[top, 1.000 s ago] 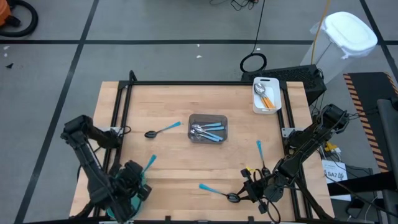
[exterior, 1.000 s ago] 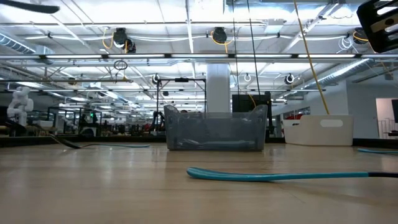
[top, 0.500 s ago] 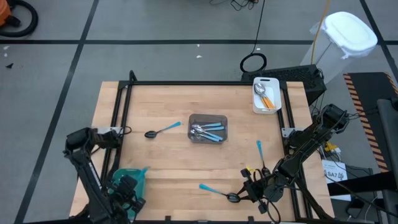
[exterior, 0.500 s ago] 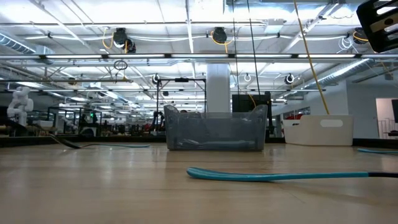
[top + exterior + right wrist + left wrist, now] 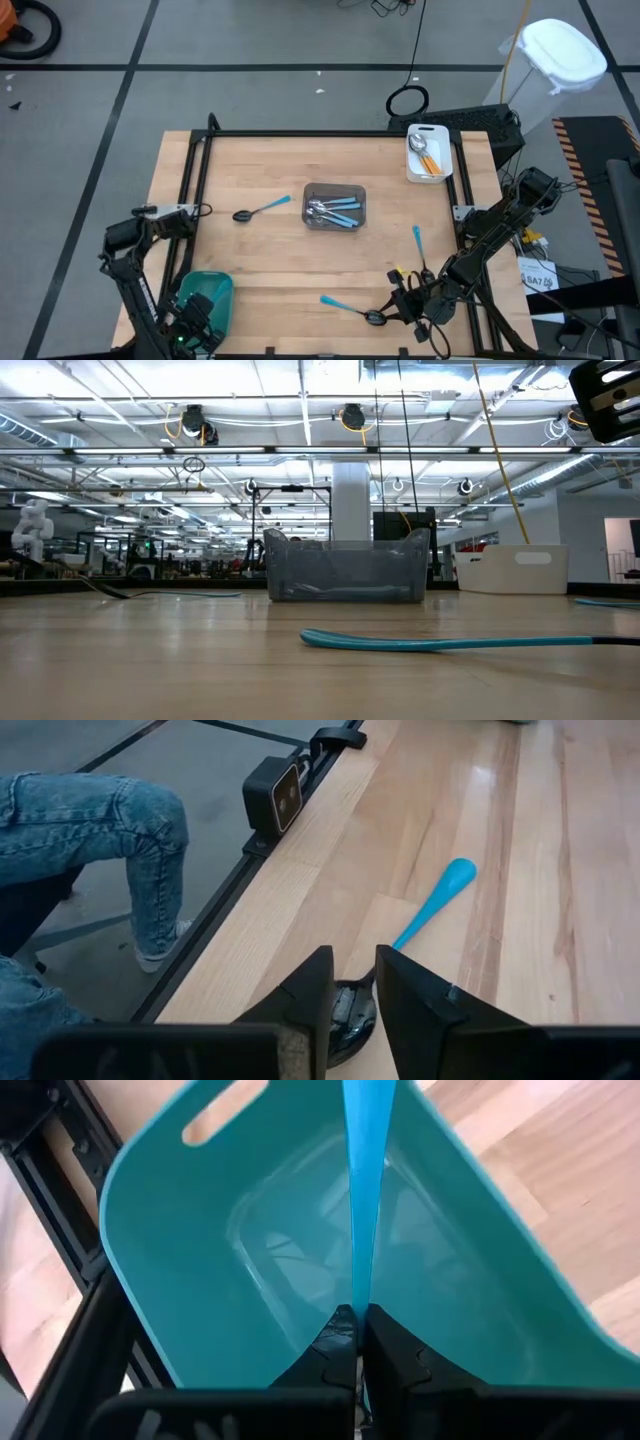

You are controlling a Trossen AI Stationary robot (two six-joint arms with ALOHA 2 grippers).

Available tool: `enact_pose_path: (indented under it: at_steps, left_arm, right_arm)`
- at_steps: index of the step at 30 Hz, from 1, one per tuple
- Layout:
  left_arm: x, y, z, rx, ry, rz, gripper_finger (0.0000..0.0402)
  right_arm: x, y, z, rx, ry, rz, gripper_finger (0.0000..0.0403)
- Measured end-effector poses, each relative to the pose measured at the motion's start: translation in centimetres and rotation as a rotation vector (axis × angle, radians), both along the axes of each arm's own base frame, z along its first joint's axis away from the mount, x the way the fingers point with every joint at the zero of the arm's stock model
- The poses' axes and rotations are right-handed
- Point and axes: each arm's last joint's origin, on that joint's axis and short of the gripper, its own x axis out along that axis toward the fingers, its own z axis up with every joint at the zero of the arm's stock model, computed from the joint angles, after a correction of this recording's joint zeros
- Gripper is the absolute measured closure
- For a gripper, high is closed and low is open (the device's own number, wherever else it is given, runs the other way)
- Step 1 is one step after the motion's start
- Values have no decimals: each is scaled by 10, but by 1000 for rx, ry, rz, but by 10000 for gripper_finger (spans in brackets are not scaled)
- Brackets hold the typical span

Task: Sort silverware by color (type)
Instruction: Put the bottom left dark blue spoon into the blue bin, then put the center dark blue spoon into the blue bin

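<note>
Wood table [image 5: 280,260] under me, big lab hall behind, a person's jeans leg off the table edge in right wrist view.

L gripper [image 5: 357,1342]: fingers pinched tight on thin light-blue spoon handle [image 5: 362,1190], held over the teal bin [image 5: 190,1260] at the table's near-left corner. Bowl end hidden below my fingers, can't tell its colour.

R gripper [image 5: 352,992]: fingers part-way apart, hovering well above the dark bowl of a blue-handled spoon [image 5: 432,905] lying flat near the front edge. I'm not gripping it.

Elsewhere: black-bowl spoon [image 5: 262,208] left of centre; clear grey bin [image 5: 335,207] mid-table w/ silver spoons; white bin [image 5: 427,153] far right w/ orange-handled ones; one more blue handle [image 5: 417,238] near R arm.

Handling, my guess: spoons v. light, handles thin, smooth, prob. a bit flexy, so they'd twist in a pinch. Lying flat = hard to get under. Best hold is at the neck, where handle meets bowl.
</note>
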Motion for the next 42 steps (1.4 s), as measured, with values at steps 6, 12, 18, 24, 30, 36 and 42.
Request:
enact_pose_path:
  at_steps: [6, 12, 18, 24, 30, 36, 42]
  left_arm:
    - [0, -3, -6, 6, 14, 3, 396]
    - [1, -4, -10, 20, 20, 6, 396]
    - [3, -8, -24, 64, 38, 5, 396]
    - [7, -7, -29, 70, 72, 36, 396]
    - [12, -4, -29, 57, 117, 85, 361]
    - [16, -2, -29, 53, 115, 102, 314]
    - [22, 2, -22, 67, 123, 114, 310]
  right_arm:
    - [0, 0, 0, 0, 0, 0, 328]
    - [0, 0, 0, 0, 0, 0, 328]
    - [0, 0, 0, 0, 0, 0, 328]
    - [0, 0, 0, 0, 0, 0, 328]
    - [0, 0, 0, 1, 0, 0, 328]
    - [0, 0, 0, 0, 0, 0, 328]
    - [0, 0, 0, 0, 0, 0, 328]
